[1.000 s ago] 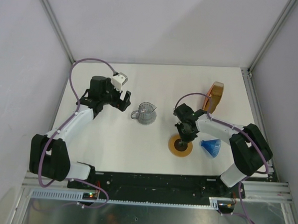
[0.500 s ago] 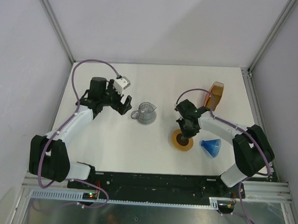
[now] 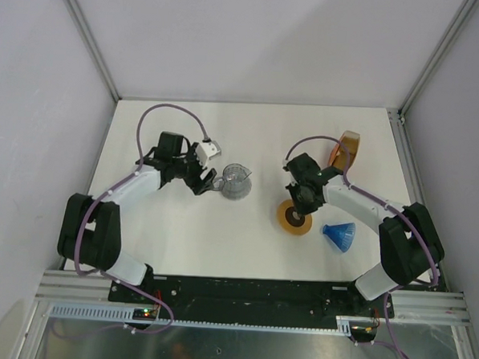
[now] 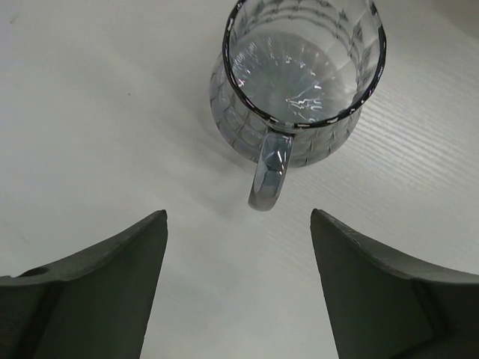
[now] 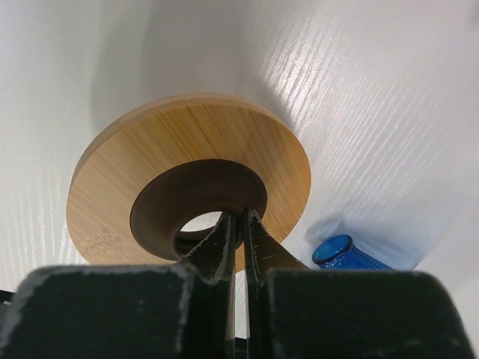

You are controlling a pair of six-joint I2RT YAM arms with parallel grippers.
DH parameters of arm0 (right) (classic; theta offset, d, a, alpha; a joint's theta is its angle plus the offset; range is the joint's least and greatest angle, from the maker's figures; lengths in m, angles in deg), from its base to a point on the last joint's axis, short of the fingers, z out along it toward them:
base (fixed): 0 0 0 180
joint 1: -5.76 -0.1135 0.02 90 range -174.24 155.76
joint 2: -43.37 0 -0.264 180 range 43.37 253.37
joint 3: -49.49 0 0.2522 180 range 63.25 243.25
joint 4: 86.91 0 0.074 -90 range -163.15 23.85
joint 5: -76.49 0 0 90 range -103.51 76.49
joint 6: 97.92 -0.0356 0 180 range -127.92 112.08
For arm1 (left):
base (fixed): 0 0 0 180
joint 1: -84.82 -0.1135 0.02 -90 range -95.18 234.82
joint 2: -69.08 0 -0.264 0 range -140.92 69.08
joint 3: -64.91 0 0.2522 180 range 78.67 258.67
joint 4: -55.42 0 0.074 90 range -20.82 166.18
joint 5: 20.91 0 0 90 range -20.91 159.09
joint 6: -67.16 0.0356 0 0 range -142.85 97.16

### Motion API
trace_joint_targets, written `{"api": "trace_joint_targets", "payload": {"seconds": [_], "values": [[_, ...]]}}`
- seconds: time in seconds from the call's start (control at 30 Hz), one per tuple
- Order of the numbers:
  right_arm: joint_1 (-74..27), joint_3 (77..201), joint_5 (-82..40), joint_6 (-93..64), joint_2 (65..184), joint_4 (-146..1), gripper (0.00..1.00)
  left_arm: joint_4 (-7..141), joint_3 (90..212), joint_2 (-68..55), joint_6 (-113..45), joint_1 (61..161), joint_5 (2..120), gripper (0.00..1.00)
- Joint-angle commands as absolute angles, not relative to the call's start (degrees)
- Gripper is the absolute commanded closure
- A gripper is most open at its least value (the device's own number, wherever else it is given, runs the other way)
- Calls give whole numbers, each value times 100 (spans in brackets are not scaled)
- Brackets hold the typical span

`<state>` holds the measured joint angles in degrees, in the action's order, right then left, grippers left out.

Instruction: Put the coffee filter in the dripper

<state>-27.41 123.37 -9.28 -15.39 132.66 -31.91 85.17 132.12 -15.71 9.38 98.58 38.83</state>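
Resting on the counter (image 3: 220, 243) at the overhead view's lower right, the blue dripper (image 3: 339, 234) points its narrow end toward the wooden ring. The right gripper (image 5: 239, 224) pinches the wooden ring (image 5: 187, 146) by its inner rim. The left gripper (image 4: 238, 217) is spread before the glass jug (image 4: 299, 82).

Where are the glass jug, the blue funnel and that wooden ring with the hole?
glass jug (image 4: 299, 82), left wrist view, on its inner bottom.
blue funnel (image 3: 339, 234), top view, on its ribbed side.
wooden ring (image 5: 187, 138), right wrist view, on its light wood face.
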Motion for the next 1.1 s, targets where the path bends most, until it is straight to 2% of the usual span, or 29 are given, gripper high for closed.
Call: {"api": "trace_joint_targets", "payload": {"seconds": [0.0,0.17,0.37,0.43,0.73,0.87,1.07], "values": [[-2703,12548,-750,-1476,13192,-3305,100,8460,13288,-1610,1537,9907,3379,19],[-2678,12546,-625,-1470,13156,-3259,100,8067,13126,-1663,1655,10007,3454,20],[-2615,12542,-561,-1460,13141,-3267,100,7844,13210,-1990,1688,10118,3602,26],[-2555,12540,-567,-1460,13116,-3297,100,7835,13219,-2075,1789,10148,3575,32],[-2202,12555,-758,-1342,12988,-3315,100,7846,13281,-2236,2057,10230,2925,73],[-2043,12551,-700,-1287,12898,-3196,100,7846,13178,-2198,2121,10352,2727,96],[-1840,12550,-707,-1212,12667,-3162,100,7992,13116,-2061,2244,10560,2527,100]]}}
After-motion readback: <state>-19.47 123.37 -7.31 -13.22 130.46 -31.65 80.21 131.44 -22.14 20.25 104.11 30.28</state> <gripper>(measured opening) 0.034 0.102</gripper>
